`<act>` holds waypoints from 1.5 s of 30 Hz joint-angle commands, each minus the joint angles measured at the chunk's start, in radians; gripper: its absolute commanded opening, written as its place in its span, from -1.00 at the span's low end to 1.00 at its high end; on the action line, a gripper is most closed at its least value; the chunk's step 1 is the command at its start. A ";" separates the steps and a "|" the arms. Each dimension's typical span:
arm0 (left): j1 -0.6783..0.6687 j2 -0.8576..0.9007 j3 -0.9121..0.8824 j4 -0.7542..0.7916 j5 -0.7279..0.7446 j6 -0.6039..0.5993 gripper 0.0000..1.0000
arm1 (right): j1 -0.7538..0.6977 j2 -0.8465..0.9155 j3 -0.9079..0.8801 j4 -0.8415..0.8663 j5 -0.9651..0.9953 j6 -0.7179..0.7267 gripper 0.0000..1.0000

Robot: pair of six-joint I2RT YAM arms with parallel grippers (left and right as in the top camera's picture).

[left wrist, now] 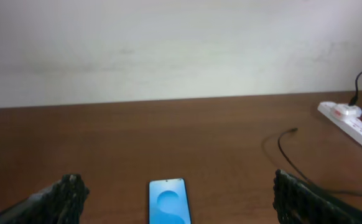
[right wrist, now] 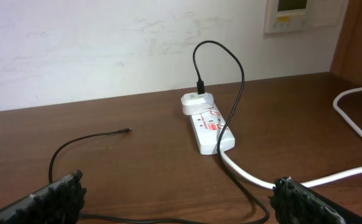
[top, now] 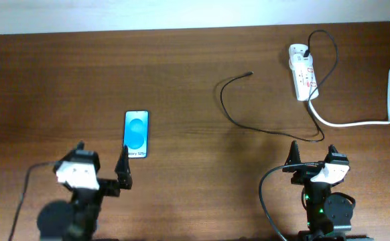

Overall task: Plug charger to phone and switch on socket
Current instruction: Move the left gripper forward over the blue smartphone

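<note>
Brown wooden table (top: 181, 80) against a white wall (left wrist: 168, 50). The phone (top: 136, 134) lies just ahead of the left gripper (top: 102, 151). The charger (top: 220, 94) and socket (top: 303, 72) lie beyond the right gripper (top: 313, 151). The 2 grippers gape wide, empty.

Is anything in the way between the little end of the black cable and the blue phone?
No, nothing visible. Only bare table lies between the charger tip and the phone.

Left pincer (top: 102, 150) spread wide — right pincer (top: 313, 151) likewise, arms tucked.
</note>
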 commanded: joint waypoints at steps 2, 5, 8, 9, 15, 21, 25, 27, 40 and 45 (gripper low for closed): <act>0.005 0.234 0.184 -0.109 0.030 0.012 0.98 | -0.005 -0.009 -0.010 -0.001 0.002 0.002 0.97; 0.005 0.371 0.297 -0.206 0.030 0.012 0.98 | -0.005 -0.009 -0.010 -0.001 0.002 0.003 0.97; 0.005 0.511 0.409 -0.304 0.030 0.012 0.98 | -0.005 -0.009 -0.010 -0.001 0.002 0.003 0.97; 0.005 0.565 0.457 -0.351 0.030 0.012 0.98 | -0.005 -0.009 -0.010 -0.001 0.002 0.003 0.97; 0.005 0.837 0.637 -0.528 0.055 0.012 0.98 | -0.005 -0.009 -0.010 -0.001 0.002 0.003 0.97; 0.005 1.046 0.648 -0.529 0.093 0.012 0.98 | -0.005 -0.009 -0.010 0.000 0.002 0.003 0.97; 0.005 1.192 0.648 -0.528 0.091 0.013 0.98 | -0.006 -0.009 -0.010 -0.001 0.002 0.002 0.97; 0.005 1.239 0.648 -0.526 0.085 0.013 0.98 | -0.005 -0.009 -0.010 -0.001 0.002 0.003 0.97; 0.003 1.390 0.648 -0.386 -0.073 0.023 0.98 | -0.005 -0.009 -0.010 -0.001 0.002 0.003 0.97; 0.002 1.413 0.648 -0.348 -0.072 0.023 0.98 | -0.005 -0.009 -0.010 -0.001 0.002 0.003 0.97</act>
